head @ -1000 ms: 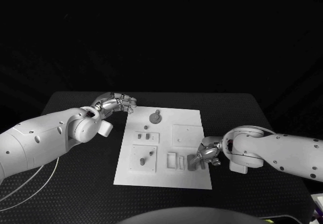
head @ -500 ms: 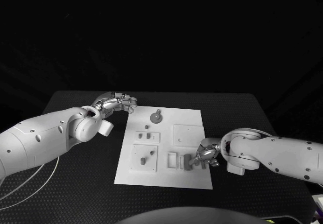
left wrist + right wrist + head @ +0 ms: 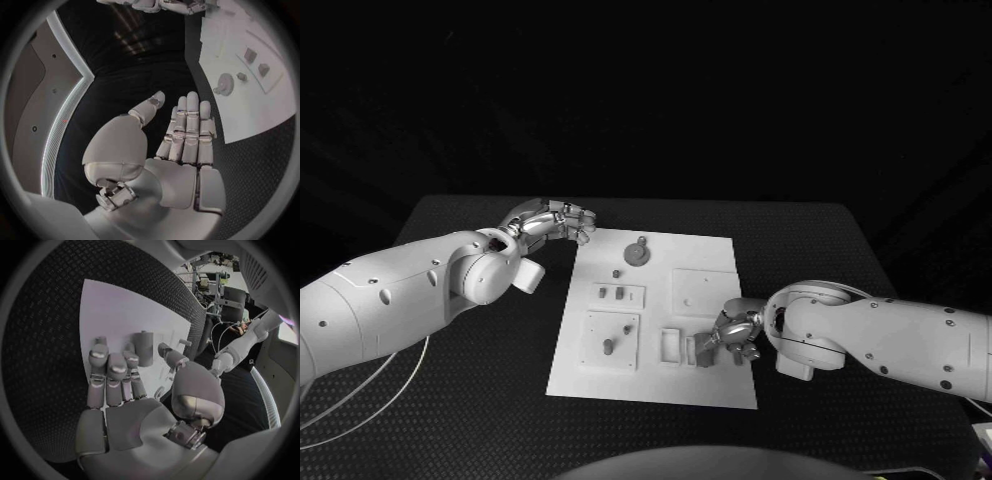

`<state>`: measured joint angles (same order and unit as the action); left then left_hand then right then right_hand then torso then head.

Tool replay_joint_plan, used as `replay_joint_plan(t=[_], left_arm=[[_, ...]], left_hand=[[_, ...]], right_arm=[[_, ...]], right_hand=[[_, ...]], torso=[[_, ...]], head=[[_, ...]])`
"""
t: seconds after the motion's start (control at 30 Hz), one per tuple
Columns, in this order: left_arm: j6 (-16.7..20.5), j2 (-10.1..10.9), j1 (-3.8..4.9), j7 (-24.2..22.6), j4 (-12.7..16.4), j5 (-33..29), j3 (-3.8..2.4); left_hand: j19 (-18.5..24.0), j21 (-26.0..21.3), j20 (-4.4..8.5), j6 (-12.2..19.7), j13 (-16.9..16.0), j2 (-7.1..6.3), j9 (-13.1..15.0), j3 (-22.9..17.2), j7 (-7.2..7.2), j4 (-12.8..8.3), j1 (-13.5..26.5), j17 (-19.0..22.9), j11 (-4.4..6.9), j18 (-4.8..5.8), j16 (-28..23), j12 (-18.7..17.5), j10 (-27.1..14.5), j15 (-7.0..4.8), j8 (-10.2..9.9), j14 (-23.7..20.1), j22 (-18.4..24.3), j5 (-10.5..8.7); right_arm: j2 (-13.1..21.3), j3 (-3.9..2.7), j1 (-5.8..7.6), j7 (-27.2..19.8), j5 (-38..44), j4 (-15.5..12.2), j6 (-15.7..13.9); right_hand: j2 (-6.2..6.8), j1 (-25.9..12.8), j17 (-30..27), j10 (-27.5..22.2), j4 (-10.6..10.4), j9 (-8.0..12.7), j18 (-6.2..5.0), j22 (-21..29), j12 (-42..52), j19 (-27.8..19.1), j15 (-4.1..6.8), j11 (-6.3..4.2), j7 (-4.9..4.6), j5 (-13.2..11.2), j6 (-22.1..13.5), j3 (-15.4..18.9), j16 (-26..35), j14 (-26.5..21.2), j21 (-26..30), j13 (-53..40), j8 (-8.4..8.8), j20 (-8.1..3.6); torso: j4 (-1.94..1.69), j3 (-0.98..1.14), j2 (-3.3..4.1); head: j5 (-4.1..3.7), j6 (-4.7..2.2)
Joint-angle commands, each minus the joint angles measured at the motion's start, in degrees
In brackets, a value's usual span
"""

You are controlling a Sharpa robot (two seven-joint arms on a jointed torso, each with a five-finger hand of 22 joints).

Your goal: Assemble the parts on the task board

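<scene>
Right hand [image 3: 733, 337] sits over the near right corner of the task board [image 3: 697, 250], above the upright grey part [image 3: 144, 347] that lies just ahead of its fingertips [image 3: 116, 366], long axis in line with them. Fingers curled, holding nothing; contact with the part cannot be told. Left hand [image 3: 553, 221] hovers over the counter [image 3: 459, 215] beside the board's far left corner, flat, empty. Right hand is nearer.

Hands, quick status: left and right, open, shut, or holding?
Left hand: open, fingers straight, holding nothing.
Right hand: partly open over the task board, holding nothing.
</scene>
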<state>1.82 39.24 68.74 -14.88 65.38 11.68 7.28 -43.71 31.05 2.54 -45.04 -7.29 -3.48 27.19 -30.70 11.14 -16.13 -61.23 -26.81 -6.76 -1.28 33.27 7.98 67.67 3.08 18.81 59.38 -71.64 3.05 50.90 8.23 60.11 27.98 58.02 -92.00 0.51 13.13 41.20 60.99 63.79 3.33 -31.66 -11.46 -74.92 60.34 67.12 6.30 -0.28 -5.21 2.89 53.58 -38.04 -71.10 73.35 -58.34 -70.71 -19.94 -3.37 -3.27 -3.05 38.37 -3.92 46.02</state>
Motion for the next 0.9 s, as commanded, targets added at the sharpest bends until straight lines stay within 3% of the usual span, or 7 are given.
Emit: replay_joint_plan(t=[0.03, 0.3, 0.5, 0.53, 0.7, 0.9], left_arm=[[-1.0, -0.1, 0.03, -0.4, 0.1, -0.3, -0.03], [-1.0, 0.0, 0.04, -0.3, 0.1, -0.3, -0.01], [-0.9, 0.1, 0.04, -0.4, 0.2, -0.3, -0.01], [-0.9, 0.1, 0.04, -0.4, 0.2, -0.3, -0.01], [-1.0, 0.0, 0.04, -0.4, 0.2, -0.3, -0.01], [-1.0, 0.0, 0.04, -0.4, 0.2, -0.3, -0.01]], left_hand=[[-0.1, -0.3, -0.09, 0.3, 0.1, 0.12, -0.1, 0.4, -0.08, 0.0, 0.6, -0.1, -0.09, -0.62, -0.3, -0.3, 0.0, 0.17, 0.3, 0.3, -0.1, -0.10], [-0.2, -0.4, -0.12, 0.4, 0.1, 0.06, -0.1, 0.6, -0.06, 0.2, 1.2, -0.3, -0.11, -0.61, -0.5, -0.4, 0.0, 0.20, 0.4, 0.4, -0.2, -0.11], [-0.2, -0.4, -0.12, 0.4, 0.1, 0.15, -0.1, 0.6, -0.06, 0.4, 1.3, -0.4, -0.11, -0.62, -0.6, -0.4, 0.0, 0.20, 0.4, 0.4, -0.2, -0.10], [-0.2, -0.4, -0.12, 0.4, 0.1, 0.16, -0.1, 0.6, -0.06, 0.4, 1.4, -0.4, -0.11, -0.63, -0.6, -0.4, 0.0, 0.20, 0.4, 0.4, -0.2, -0.10], [-0.2, -0.4, -0.12, 0.4, 0.1, 0.20, -0.1, 0.6, -0.07, 0.4, 1.4, -0.5, -0.11, -0.64, -0.6, -0.4, 0.0, 0.19, 0.4, 0.4, -0.2, -0.10], [-0.2, -0.5, -0.11, 0.4, 0.1, 0.20, -0.1, 0.6, -0.07, 0.4, 1.4, -0.5, -0.11, -0.64, -0.6, -0.4, 0.0, 0.19, 0.4, 0.4, -0.2, -0.10]], right_arm=[[-0.2, 0.02, -0.05, 0.0, 0.0, 0.3, 0.9], [-0.8, 0.42, -0.33, -0.1, -0.1, 0.9, 0.7], [-1.0, 0.95, -0.37, 0.0, 0.9, 1.2, 0.0], [-1.0, 0.97, -0.38, 0.0, 1.0, 1.2, -0.3], [-1.1, 1.01, -0.39, 0.3, 1.2, 1.2, -1.2], [-1.4, 1.02, -0.40, 0.9, 1.2, 1.2, -1.5]], right_hand=[[0.76, -0.3, 0.1, -0.5, -0.5, -0.1, -3.54, -0.5, -0.3, -0.3, 0.08, 0.02, -0.93, -0.1, 0.1, -0.2, 0.5, -0.3, -0.1, -0.1, 0.45, 0.42], [-0.31, 0.4, 0.3, -0.9, 0.1, -0.2, -3.54, -0.6, -0.5, -0.7, -0.11, 0.20, -1.10, -0.1, -0.2, -0.3, 0.7, -0.6, -0.1, -0.2, 0.67, 0.51], [-1.48, 1.8, 0.5, -1.0, 1.3, -0.3, -3.54, -0.6, -0.6, -0.9, -0.15, 0.23, -1.12, -0.1, -0.2, -0.8, 0.8, -0.7, -0.2, -0.2, 0.69, 0.51], [-3.06, 4.4, 0.5, -1.0, 2.9, -0.5, -3.52, -0.7, -0.6, -1.0, -0.07, 0.07, -1.03, 0.0, 0.2, -2.3, 0.8, -0.7, -0.2, -0.3, 0.49, 0.32], [-4.68, 6.0, 0.7, -0.8, 4.7, -0.7, -3.52, -0.7, -0.5, -1.1, -0.03, 0.05, -0.91, -0.1, 0.8, -3.5, 0.9, -0.6, -0.4, -0.3, 0.27, 0.62], [-4.78, 5.1, 0.8, -0.6, 5.1, -0.8, -3.52, -0.7, -0.5, -1.0, -0.01, -0.01, -0.83, -0.1, 1.3, -3.6, 1.0, -0.4, -0.6, -0.3, 0.19, 1.00]], torso=[[0.05, -0.04, -0.05], [0.06, 0.03, -0.01], [0.08, -0.04, -0.04], [0.08, -0.02, -0.03], [0.06, -0.04, -0.01], [0.06, -0.02, -0.01]], head=[[-0.05, -0.21], [0.29, -0.77], [0.29, -1.05], [0.35, -0.90], [0.32, -0.72], [0.40, -0.64]])
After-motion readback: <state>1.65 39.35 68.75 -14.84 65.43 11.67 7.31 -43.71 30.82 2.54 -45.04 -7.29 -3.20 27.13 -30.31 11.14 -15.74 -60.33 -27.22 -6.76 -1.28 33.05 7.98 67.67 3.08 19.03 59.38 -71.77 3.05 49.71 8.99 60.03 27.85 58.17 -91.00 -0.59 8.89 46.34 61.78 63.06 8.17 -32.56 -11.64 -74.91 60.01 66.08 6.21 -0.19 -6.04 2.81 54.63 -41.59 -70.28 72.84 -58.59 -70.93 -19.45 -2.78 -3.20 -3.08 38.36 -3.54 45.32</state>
